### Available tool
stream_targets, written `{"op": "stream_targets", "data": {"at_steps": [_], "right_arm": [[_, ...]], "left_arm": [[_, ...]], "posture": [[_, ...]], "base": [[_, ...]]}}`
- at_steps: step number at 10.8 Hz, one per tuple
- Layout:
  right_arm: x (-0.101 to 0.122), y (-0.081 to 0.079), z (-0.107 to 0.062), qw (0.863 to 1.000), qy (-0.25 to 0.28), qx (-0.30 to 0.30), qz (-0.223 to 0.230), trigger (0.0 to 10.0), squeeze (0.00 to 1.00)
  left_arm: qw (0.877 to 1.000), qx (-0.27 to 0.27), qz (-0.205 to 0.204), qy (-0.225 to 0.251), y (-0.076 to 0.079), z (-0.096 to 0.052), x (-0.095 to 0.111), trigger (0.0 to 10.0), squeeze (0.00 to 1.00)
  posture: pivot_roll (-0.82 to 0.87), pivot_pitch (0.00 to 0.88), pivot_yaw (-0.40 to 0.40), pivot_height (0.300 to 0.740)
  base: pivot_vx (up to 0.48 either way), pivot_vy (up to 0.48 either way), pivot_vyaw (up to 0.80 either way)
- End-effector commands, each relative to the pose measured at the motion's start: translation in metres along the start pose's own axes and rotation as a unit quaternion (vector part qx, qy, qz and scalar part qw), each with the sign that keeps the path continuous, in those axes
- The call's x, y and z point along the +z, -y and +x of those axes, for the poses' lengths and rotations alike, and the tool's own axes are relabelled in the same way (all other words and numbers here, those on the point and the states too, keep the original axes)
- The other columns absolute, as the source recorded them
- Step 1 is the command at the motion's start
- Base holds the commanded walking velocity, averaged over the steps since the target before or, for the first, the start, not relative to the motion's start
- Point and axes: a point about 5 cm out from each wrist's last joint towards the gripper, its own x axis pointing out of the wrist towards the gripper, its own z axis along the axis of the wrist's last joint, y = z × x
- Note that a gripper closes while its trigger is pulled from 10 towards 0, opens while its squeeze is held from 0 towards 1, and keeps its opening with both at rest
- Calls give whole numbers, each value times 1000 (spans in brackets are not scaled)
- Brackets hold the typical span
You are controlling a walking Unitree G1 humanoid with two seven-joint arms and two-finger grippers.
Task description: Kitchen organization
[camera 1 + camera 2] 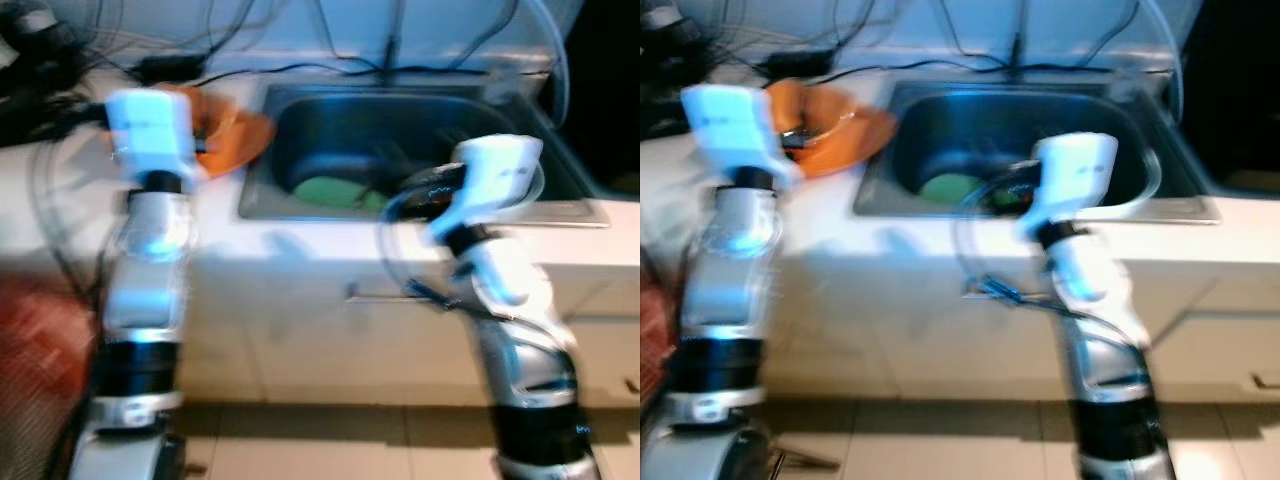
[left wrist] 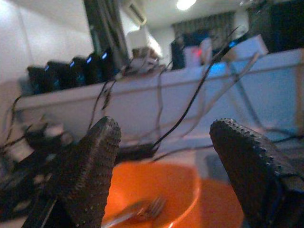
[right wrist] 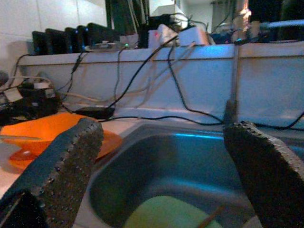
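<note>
The head views are blurred. An orange bowl [image 1: 238, 132] stands on the white counter just left of the steel sink [image 1: 262, 198]. A fork [image 2: 137, 211] lies inside the bowl. My left gripper [image 2: 166, 128] hovers open just in front of and above the orange bowl [image 2: 161, 190], with nothing between its fingers. My right gripper [image 3: 168, 128] is open over the sink's front edge, facing the basin. A green round dish [image 3: 161, 211] lies in the sink bottom, with dark utensils next to the green dish [image 1: 325, 190].
Black cables [image 1: 300, 68] run along the back wall and over the counter behind the sink. Dark chargers [image 2: 71, 71] line the ledge above. White cabinet fronts [image 1: 330, 330] drop to a tiled floor. A red mat [image 1: 30, 330] lies at the left.
</note>
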Motion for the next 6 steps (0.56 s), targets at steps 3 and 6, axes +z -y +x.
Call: {"op": "stream_targets", "data": {"at_steps": [3, 6], "right_arm": [[4, 9, -4, 1000, 9, -12, -8, 10000, 0], [3, 8, -4, 1000, 7, -13, -8, 10000, 0]], "left_arm": [[1000, -3, -3, 6, 7, 0, 5, 10000, 0], [1000, -2, 0, 1, 6, 0, 3, 10000, 0]], "posture": [[-44, 41, 8, 740], [-40, 41, 9, 740]], "base": [[319, 0, 688], [0, 0, 713]]}}
